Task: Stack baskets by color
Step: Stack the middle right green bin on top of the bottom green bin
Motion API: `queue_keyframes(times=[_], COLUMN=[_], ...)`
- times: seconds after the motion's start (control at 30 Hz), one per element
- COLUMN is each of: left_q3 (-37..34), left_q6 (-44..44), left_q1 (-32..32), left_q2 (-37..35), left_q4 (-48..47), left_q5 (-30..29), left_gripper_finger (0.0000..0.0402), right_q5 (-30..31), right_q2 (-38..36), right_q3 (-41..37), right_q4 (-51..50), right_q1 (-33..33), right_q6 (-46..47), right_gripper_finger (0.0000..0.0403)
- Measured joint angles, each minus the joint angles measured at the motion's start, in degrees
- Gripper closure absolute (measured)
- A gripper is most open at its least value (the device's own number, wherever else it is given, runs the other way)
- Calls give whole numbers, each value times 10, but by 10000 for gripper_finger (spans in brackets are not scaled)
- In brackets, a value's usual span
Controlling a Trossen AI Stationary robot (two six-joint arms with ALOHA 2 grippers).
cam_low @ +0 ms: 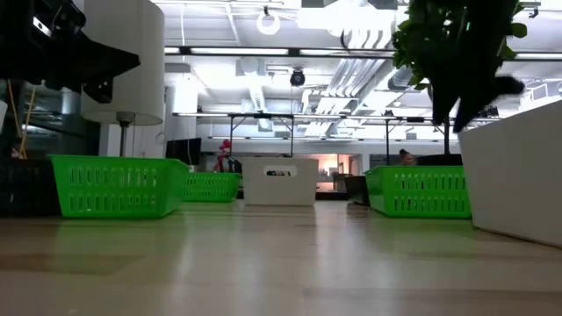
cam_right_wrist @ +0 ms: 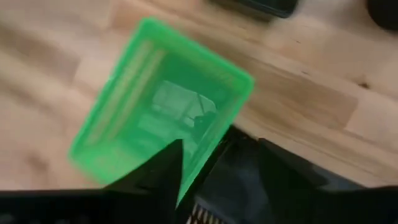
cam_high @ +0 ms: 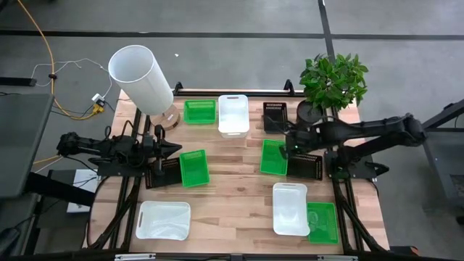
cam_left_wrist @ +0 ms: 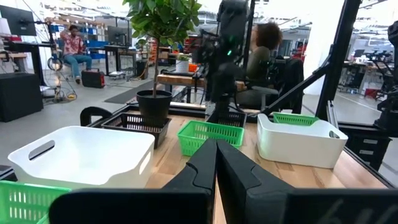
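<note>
The right hand (cam_high: 287, 150) is held low over the middle of the worktop (cam_high: 239, 181), at the right edge of a green basket (cam_high: 273, 156). In the right wrist view the half-open fingers are seen still above the baskets, so the wall is not yet straddled.

Just right of that basket a black basket (cam_high: 307, 165) is touching or nearly touching it, and it could be caught by the outer finger, so that both are dragged. If the thin wall is gripped only at one edge, the basket may tilt or slip when lifted.

The left hand (cam_high: 176, 149) is closed and empty at the left side, beside another green basket (cam_high: 193, 167).

Further green baskets lie at the far edge (cam_high: 199, 111) and the near right (cam_high: 322, 222). White baskets (cam_high: 233, 114) are spread about, so a wrong colour could be chosen as the stacking target.
</note>
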Motion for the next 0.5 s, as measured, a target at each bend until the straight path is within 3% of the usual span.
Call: queue_keyframes(times=[0.13,0.5], left_q3=[0,6], left_q6=[-51,-229], left_q1=[0,0], left_q2=[0,5], left_q4=[15,147], left_q5=[-8,-8], left_gripper_finger=[401,401], right_q5=[-7,-9], right_q2=[0,7], right_q3=[-67,-134], right_q4=[90,198], right_q1=[-45,-99], right_q6=[27,42], right_gripper_finger=[160,156])
